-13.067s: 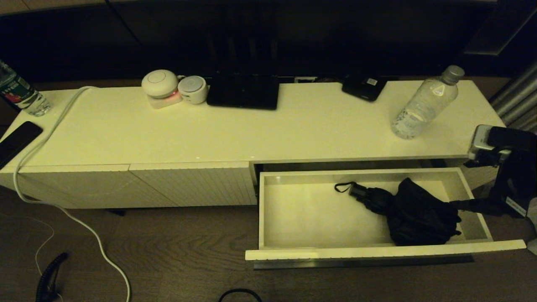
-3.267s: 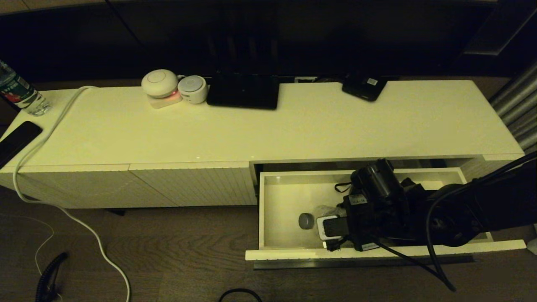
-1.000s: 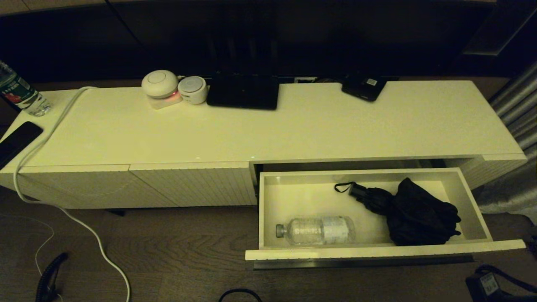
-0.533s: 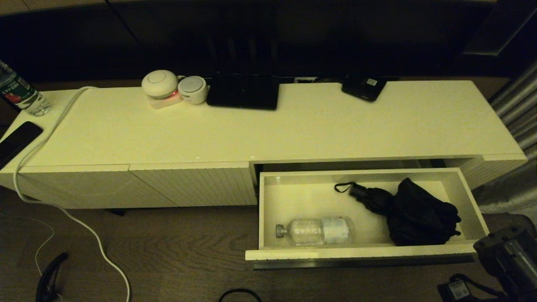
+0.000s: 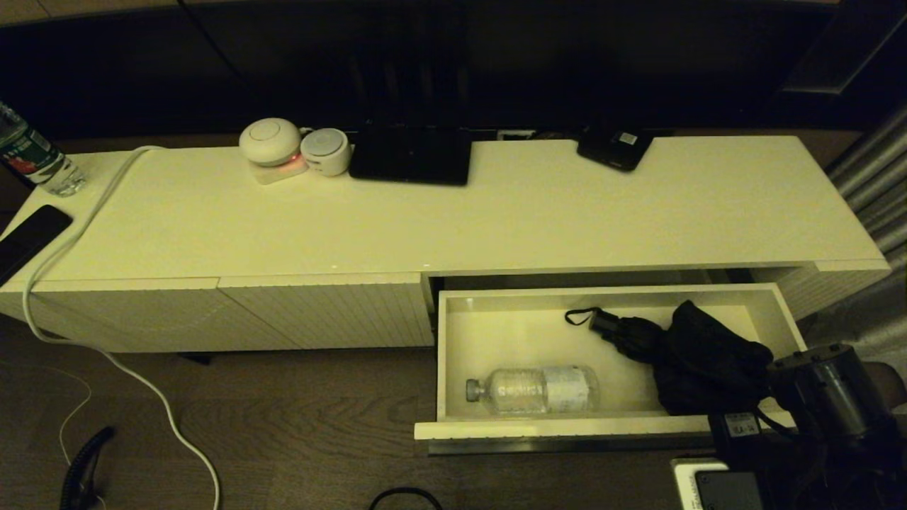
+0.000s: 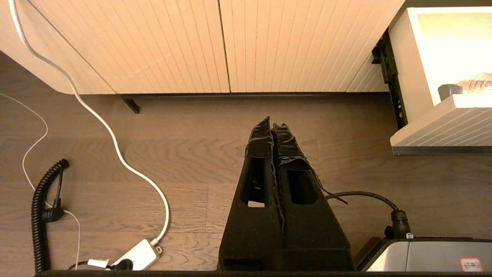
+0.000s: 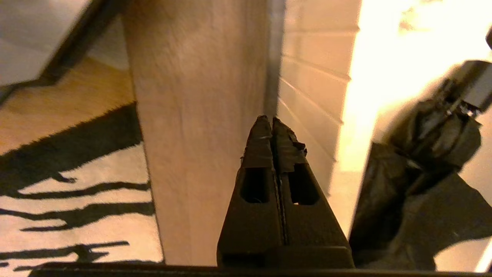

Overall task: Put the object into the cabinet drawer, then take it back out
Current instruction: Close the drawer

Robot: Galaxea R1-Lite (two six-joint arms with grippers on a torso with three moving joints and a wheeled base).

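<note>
One bottle (image 5: 533, 390) lay inside the cabinet drawer (image 5: 609, 426); right end effector (image 7: 272, 122) (fingers together, empty) beside its front needed opening to retrieve it.

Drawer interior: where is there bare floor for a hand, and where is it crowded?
In the cabinet drawer, bare floor lies behind the water bottle, between the left wall and the folded black umbrella. The right half is crowded by the umbrella.

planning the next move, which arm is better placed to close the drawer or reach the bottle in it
Right. Its gripper, jaws shut, is at the right end of the open drawer holding the bottle. The left gripper hangs shut over the floor, off to the drawer's left.
</note>
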